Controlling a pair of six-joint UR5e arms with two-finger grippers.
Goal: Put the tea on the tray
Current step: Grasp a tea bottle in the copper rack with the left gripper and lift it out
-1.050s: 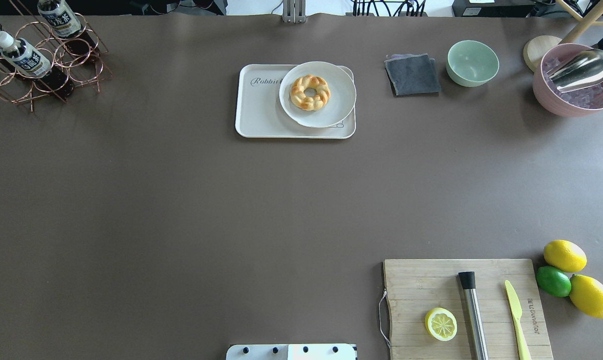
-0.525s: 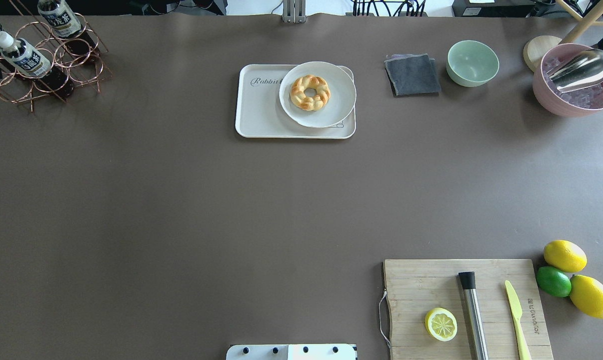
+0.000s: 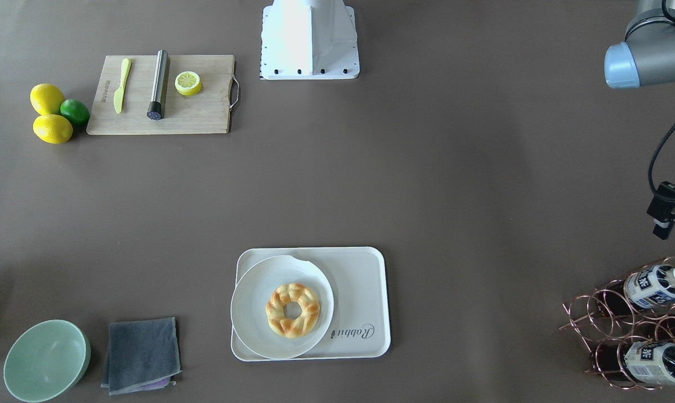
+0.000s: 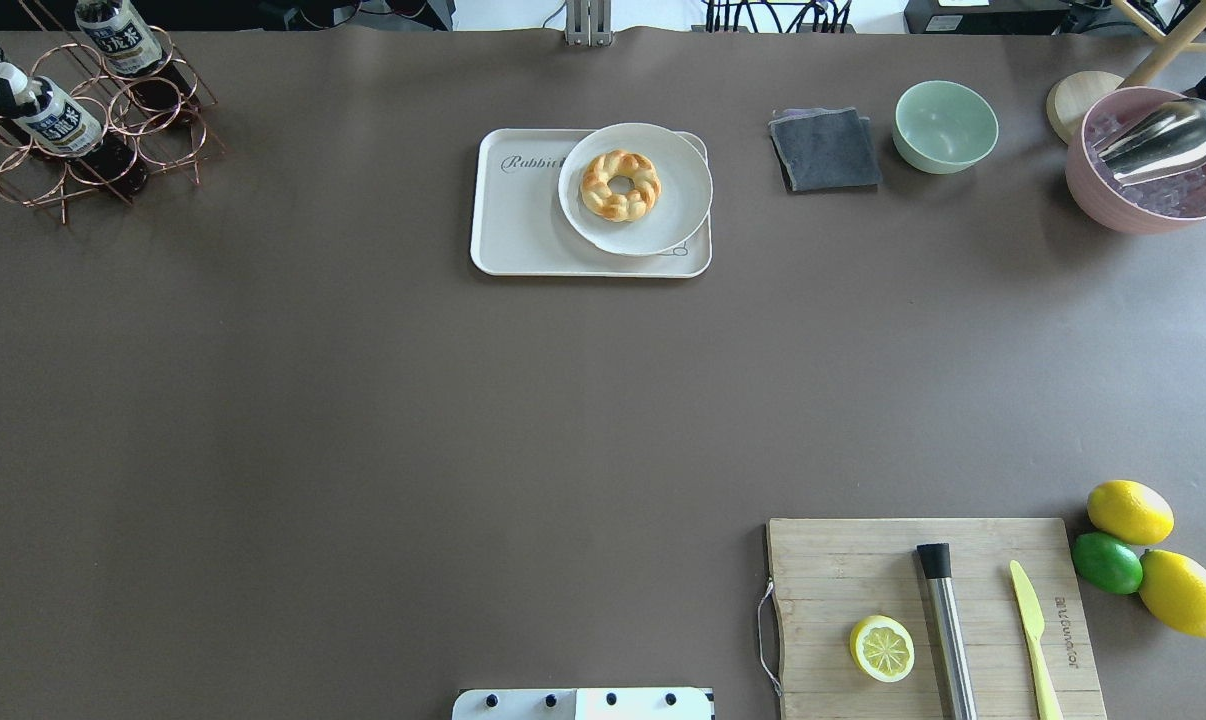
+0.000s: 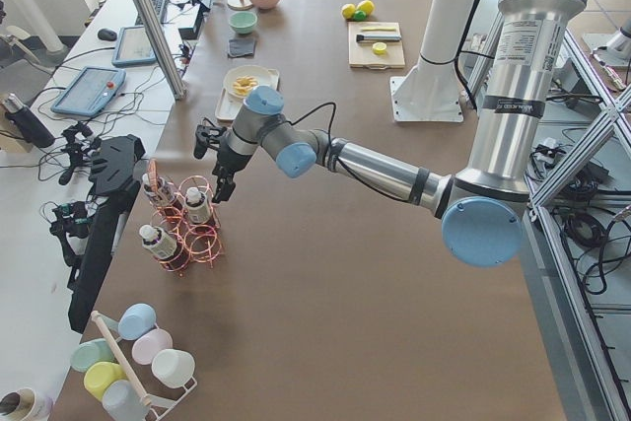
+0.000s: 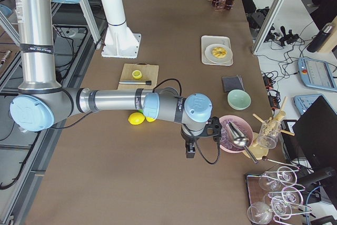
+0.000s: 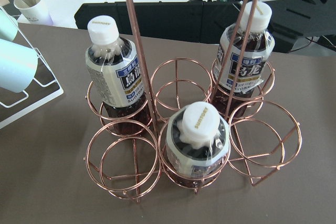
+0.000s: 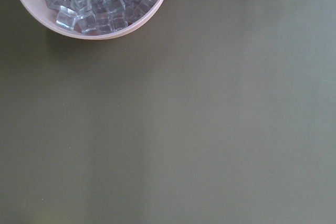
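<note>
Three tea bottles stand in a copper wire rack (image 7: 123, 171): one in front (image 7: 198, 140), one back left (image 7: 113, 74), one back right (image 7: 245, 45). All three show in the overhead view (image 4: 51, 112) (image 4: 113, 32), one only partly. The cream tray (image 4: 523, 235) marked "Rabbit" holds a round white plate (image 4: 678, 215) with a braided ring bread. My left gripper (image 5: 219, 189) hangs above the rack, apart from the bottles; its fingers do not show in the left wrist view, but it is open. My right gripper (image 6: 189, 154) hovers beside a pink bowl; it is open.
The pink bowl (image 4: 1088, 185) holds ice cubes and a metal scoop. A green bowl (image 4: 945, 125) and a grey cloth (image 4: 825, 150) lie right of the tray. A cutting board (image 4: 823, 560) carries a half lemon, muddler and knife; lemons and a lime lie beside it.
A dark part of my left arm with its cable has come into the overhead view's left edge beside the rack. Nothing else has moved.
</note>
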